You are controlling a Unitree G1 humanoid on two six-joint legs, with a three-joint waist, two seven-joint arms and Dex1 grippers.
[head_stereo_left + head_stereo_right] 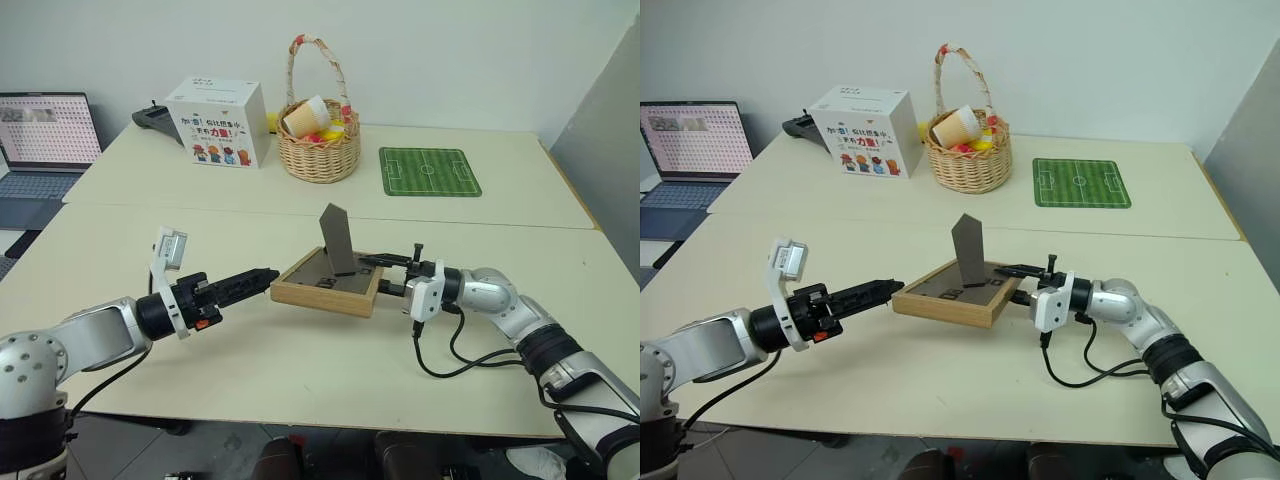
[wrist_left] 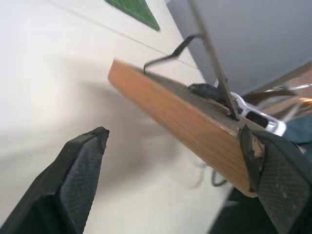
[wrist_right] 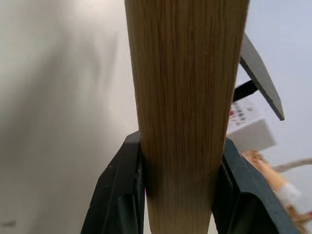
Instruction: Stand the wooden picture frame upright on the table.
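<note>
The wooden picture frame (image 1: 330,288) is held nearly flat above the middle of the table (image 1: 250,370), dark back panel up. Its grey prop leg (image 1: 337,240) sticks up from the back. My right gripper (image 1: 384,276) points left and is shut on the frame's right edge; in the right wrist view both fingers (image 3: 124,190) press the light wood (image 3: 185,87). My left gripper (image 1: 270,274) is open just off the frame's left edge. In the left wrist view its fingers (image 2: 80,180) stand wide apart, with the frame's side (image 2: 190,122) between and beyond them.
On the far half of the table stand a wicker basket (image 1: 318,140) of small items, a white printed box (image 1: 218,124) and a green football-pitch mat (image 1: 429,171). A laptop (image 1: 42,150) sits at the far left. A black cable (image 1: 450,365) loops below my right wrist.
</note>
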